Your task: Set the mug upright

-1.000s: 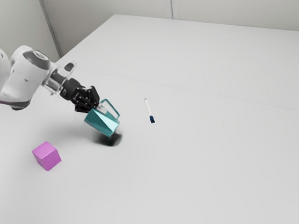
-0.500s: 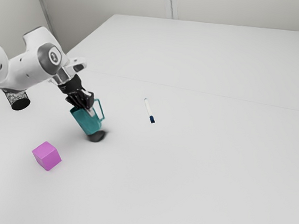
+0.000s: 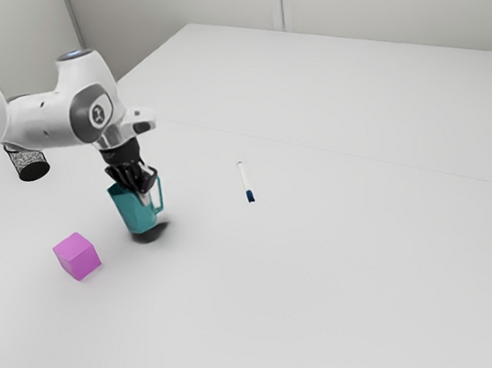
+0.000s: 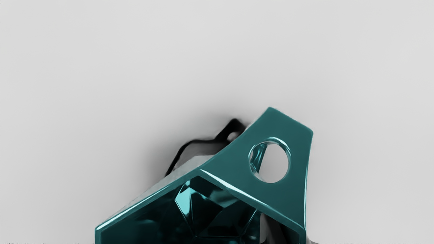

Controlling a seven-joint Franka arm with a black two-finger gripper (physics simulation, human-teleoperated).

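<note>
Exterior view shows the claw (image 3: 146,197) pinching the tilted teal mug (image 3: 136,214), seemingly by one side

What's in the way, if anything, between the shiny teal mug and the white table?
Nothing I can see: the dark patch under the tilted mug looks like its shadow on the table, and the purple cube sits off to one side.
</note>
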